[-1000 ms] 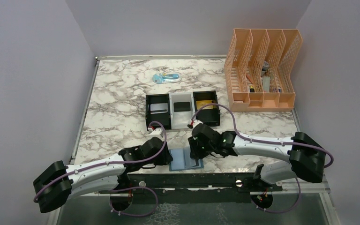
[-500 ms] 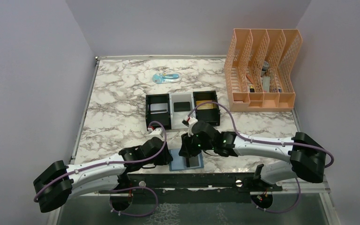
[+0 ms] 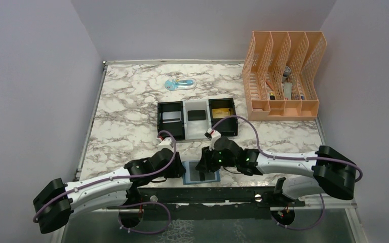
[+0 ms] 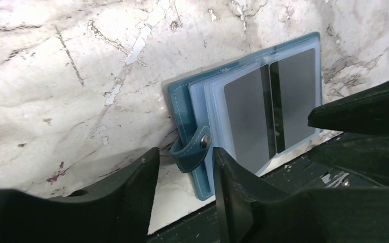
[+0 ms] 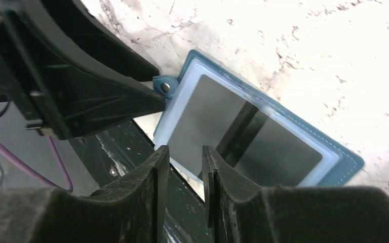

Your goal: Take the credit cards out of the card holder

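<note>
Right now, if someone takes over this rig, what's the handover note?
Grippers: the left gripper is open, its fingers straddling the snap tab. The right gripper is narrowly open over the holder's near edge, with nothing visibly held.
Things: the card holder lies open at the near edge of the table, between the arms.
Done: holder opened.
Left: the dark cards sit in the clear sleeves; pull them out.

Card holder (image 3: 201, 173) under right tool (image 3: 207, 163), left tool (image 3: 176, 169) just beside it.
</note>
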Robot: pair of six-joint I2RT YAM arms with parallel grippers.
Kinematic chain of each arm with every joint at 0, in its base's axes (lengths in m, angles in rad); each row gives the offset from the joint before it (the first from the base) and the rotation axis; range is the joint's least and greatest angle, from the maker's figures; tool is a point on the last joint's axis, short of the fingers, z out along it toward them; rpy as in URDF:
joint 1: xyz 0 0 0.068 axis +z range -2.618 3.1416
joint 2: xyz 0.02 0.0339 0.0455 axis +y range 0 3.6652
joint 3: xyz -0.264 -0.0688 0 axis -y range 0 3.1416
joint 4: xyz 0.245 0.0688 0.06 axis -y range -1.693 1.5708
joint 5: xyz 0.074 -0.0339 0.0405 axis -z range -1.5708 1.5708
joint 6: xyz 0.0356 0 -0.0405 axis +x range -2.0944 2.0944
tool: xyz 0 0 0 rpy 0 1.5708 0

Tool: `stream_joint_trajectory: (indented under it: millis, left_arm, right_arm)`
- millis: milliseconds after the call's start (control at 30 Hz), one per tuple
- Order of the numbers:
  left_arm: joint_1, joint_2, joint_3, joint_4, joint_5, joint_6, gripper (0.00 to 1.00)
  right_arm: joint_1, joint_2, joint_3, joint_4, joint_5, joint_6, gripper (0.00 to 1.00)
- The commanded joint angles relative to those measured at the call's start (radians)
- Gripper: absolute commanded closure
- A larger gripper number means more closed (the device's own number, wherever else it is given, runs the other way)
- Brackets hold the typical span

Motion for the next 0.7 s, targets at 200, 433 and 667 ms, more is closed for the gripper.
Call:
stream_joint_trajectory:
  millis: [200, 433, 667]
  left_arm:
    - [-0.008, -0.095, 0.113, -0.093, -0.010, 0.004, 0.48]
    - [-0.012, -0.041, 0.112, 0.051, 0.140, 0.063, 0.50]
    - [-0.022, 0.066, 0.048, 0.105, 0.092, 0.048, 0.62]
  right_arm:
    - [0.007, -0.027, -0.124, 0.176, 0.066, 0.099, 0.69]
    - [0.006, 0.029, -0.149, 0.243, 0.063, 0.130, 0.69]
    - [0.006, 0.033, -0.216, 0.262, 0.196, 0.194, 0.69]
